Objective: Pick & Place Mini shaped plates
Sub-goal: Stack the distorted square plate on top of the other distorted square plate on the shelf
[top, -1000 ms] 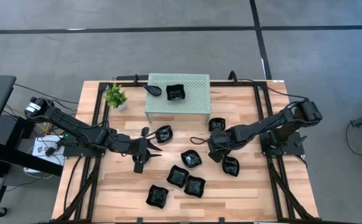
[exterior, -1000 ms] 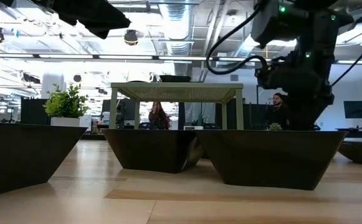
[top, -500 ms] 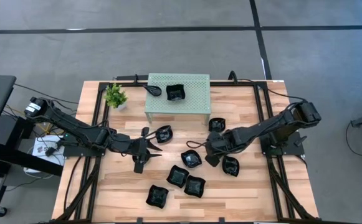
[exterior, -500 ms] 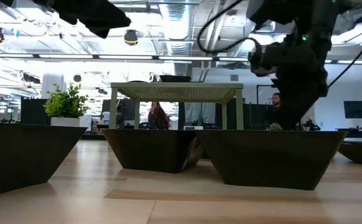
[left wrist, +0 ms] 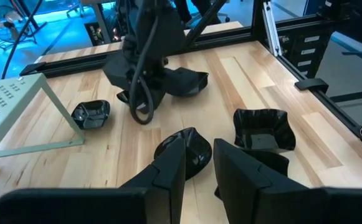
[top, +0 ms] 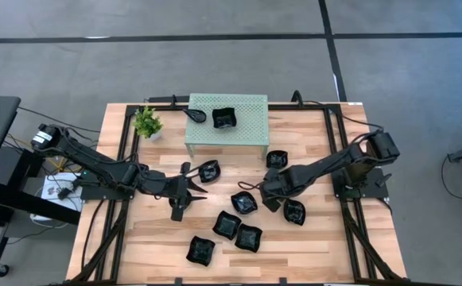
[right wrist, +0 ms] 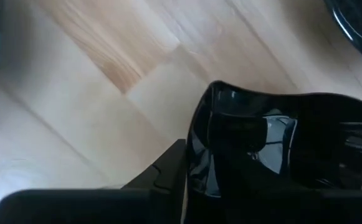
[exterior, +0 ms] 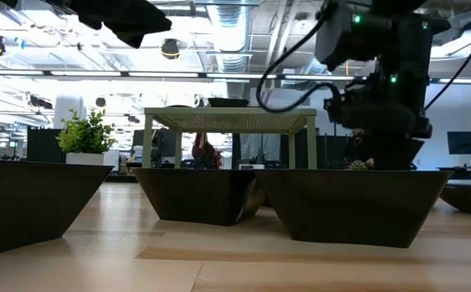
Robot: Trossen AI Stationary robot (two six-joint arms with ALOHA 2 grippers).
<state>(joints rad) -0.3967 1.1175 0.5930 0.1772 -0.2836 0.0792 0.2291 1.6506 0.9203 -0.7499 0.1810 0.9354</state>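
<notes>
near table centre, right end effector [top: 267, 191] part open around mini plate's rim, left end effector [top: 196, 191] apart

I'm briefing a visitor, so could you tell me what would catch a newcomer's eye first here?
Probably the black plates scattered across the table's middle and front, with both dark arms reaching in from the sides. Next, the green stand at the back, holding one plate, and the small plant left of it.
</notes>
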